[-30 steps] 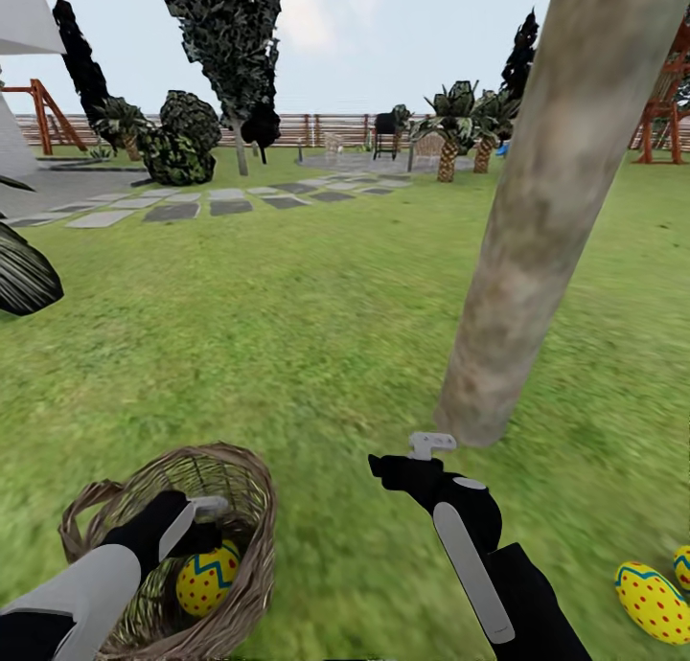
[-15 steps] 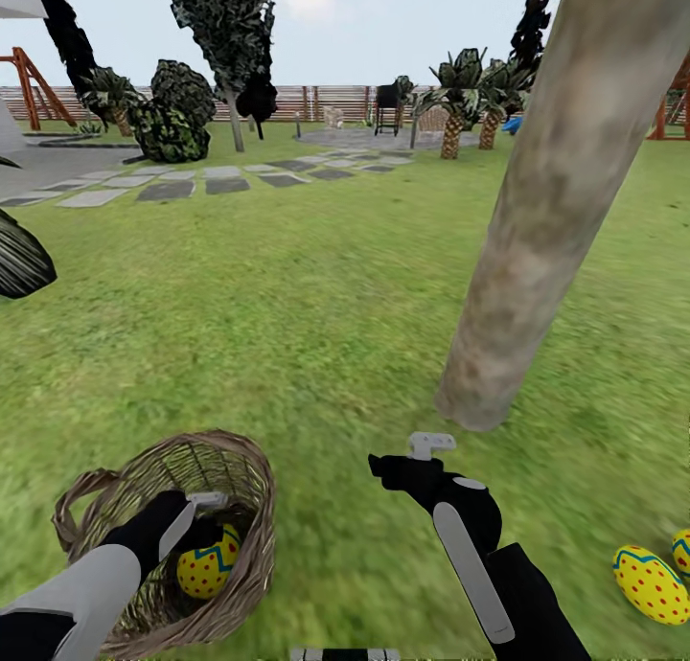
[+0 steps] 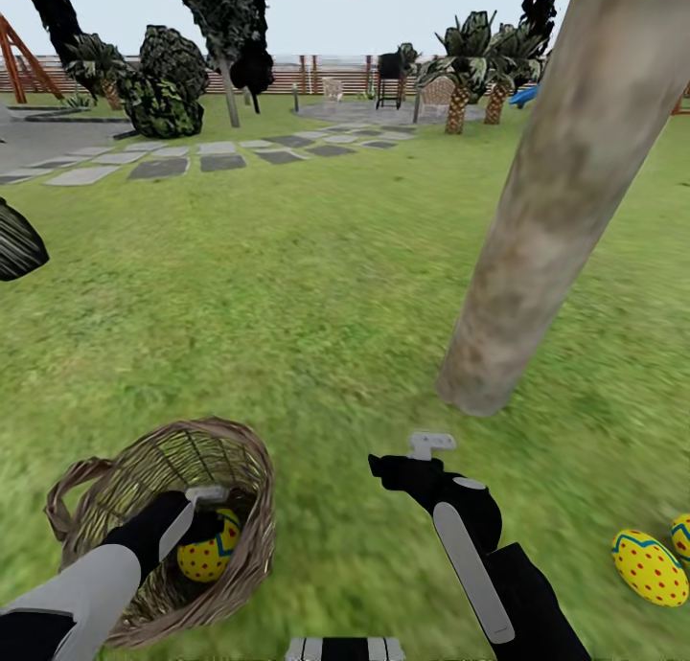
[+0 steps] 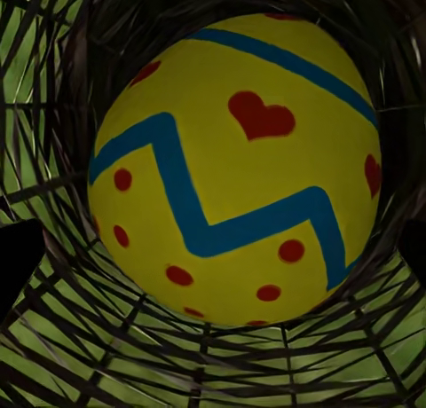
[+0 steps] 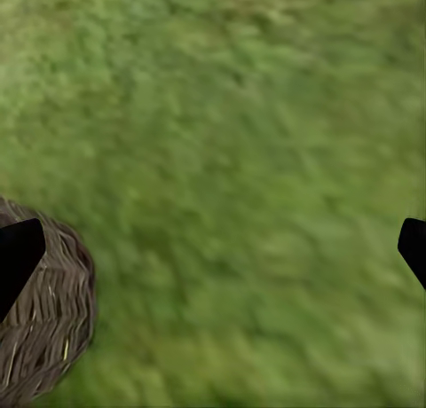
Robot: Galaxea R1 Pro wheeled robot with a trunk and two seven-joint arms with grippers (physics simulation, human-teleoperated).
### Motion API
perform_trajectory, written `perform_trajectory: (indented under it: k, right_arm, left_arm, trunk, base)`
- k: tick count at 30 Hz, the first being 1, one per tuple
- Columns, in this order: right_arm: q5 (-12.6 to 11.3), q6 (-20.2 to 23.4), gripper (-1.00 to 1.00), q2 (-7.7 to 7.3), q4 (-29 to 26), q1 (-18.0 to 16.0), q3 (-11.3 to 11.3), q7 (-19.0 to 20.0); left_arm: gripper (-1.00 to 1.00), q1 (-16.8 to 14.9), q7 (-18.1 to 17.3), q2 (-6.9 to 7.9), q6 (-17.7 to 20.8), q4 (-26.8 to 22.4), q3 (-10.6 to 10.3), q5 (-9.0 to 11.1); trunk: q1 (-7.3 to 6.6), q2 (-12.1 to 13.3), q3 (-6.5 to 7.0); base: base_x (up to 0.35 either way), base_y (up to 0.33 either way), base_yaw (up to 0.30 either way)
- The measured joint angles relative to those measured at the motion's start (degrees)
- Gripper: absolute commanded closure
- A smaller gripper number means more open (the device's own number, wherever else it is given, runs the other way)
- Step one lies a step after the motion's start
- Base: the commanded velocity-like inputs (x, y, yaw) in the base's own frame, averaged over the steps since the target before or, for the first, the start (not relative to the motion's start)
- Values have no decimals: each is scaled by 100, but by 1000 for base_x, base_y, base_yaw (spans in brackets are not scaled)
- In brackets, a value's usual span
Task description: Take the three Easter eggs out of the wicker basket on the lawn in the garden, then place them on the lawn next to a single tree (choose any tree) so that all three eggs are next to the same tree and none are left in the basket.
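One egg left in the basket, two on the grass by the trunk.

Head view: lower left, the left pincer (image 3: 203, 508) reaches into the round woven wicker basket (image 3: 240, 460), its fingers either side of a dotted yellow egg (image 3: 213, 556); whether they clamp it I cannot tell. Two more eggs (image 3: 650, 567) lie lower right near the smooth pale tree (image 3: 556, 211). The right pincer (image 3: 419, 455) hovers over the lawn (image 3: 287, 287). The whole picture sits higher than a second ago. Left wrist view: the egg fills the weave, zigzag-banded. Right wrist view: fingertips apart over grass, basket edge beside.

eggs: 3 (image 3: 209, 544) (image 3: 649, 567) (image 3: 682, 536) | basket: 1 (image 3: 244, 469) | tree trunk: 1 (image 3: 546, 211)
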Motion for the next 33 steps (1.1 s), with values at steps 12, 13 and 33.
perform_trajectory:
  k: [12, 13, 33]
  right_arm:
    - [0, 0, -100, 0, 0, 0, 0, 0]
    - [0, 0, -100, 0, 0, 0, 0, 0]
    - [0, 1, -100, 2, 0, 0, 0, 0]
  left_arm:
    - [-100, 1, 0, 0, -131, -5, 3, 5]
    - [-100, 1, 0, 0, -146, -6, 4, 5]
    - [-100, 0, -2, 0, -517, -22, 13, 10]
  trunk:
    - [23, -12, -200]
    - [23, -12, -200]
    - [41, -22, -355]
  base:
    - [0, 0, 0]
    - [0, 0, 0]
    - [0, 0, 0]
